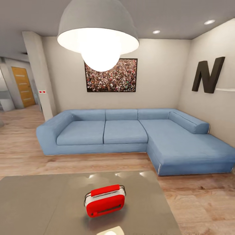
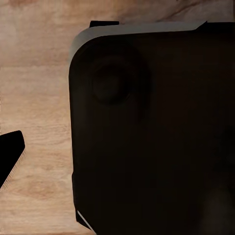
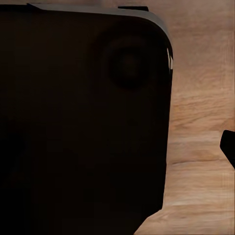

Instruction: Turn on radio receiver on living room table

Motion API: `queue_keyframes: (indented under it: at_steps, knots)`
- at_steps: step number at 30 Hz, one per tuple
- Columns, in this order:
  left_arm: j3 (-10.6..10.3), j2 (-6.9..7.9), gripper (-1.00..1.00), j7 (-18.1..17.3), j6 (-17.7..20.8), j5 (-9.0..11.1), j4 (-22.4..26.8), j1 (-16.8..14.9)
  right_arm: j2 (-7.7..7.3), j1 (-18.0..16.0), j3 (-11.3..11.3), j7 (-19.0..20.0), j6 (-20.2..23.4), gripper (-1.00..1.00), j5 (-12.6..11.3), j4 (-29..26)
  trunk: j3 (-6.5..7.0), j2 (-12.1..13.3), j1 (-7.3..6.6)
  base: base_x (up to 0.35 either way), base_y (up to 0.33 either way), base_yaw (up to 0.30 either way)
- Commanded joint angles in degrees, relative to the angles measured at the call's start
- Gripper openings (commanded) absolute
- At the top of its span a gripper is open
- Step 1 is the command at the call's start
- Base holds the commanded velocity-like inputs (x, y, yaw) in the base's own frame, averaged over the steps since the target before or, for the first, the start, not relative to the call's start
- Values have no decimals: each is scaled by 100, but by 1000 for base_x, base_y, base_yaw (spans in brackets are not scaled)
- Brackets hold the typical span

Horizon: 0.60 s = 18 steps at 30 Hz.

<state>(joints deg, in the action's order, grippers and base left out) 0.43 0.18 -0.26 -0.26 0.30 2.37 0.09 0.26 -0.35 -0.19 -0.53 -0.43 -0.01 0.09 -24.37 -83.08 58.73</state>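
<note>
The radio receiver (image 1: 105, 200) stands on the table (image 1: 39, 202) near its front, slightly left of centre in the head view. It is bright red with a white band and a thin wire handle; the face towards me shows a dark slot, and the dial is hidden. The table top is glossy grey and reflects the lamp. The left wrist view shows one black fingertip (image 2: 10, 156) over wood floor, and the right wrist view shows another fingertip (image 3: 229, 147) at the picture's edge. Whether either gripper is open or shut cannot be told.
A blue L-shaped sofa (image 1: 130, 133) stands beyond the table, with plank floor between. A white dome pendant lamp (image 1: 98, 36) hangs close ahead. The crowd picture (image 1: 111, 75) and letter N (image 1: 209, 75) hang on the walls. A dark rounded robot body (image 2: 156, 132) (image 3: 83, 122) blocks both wrist views.
</note>
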Motion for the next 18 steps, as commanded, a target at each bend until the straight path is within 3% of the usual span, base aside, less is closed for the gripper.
queue_keyframes:
  at_steps: [1,12,18]
  knots:
    - [0,0,100,0,0,1,0,0,0,0,0,0,0,100,2,0,-2,0,0,0,0,-268]
    - [1,0,100,0,0,3,0,0,-1,0,-2,0,5,100,13,0,-5,0,0,0,0,-41]
    - [1,0,100,0,0,-3,0,0,0,0,4,0,0,100,39,0,-10,0,0,0,0,97]
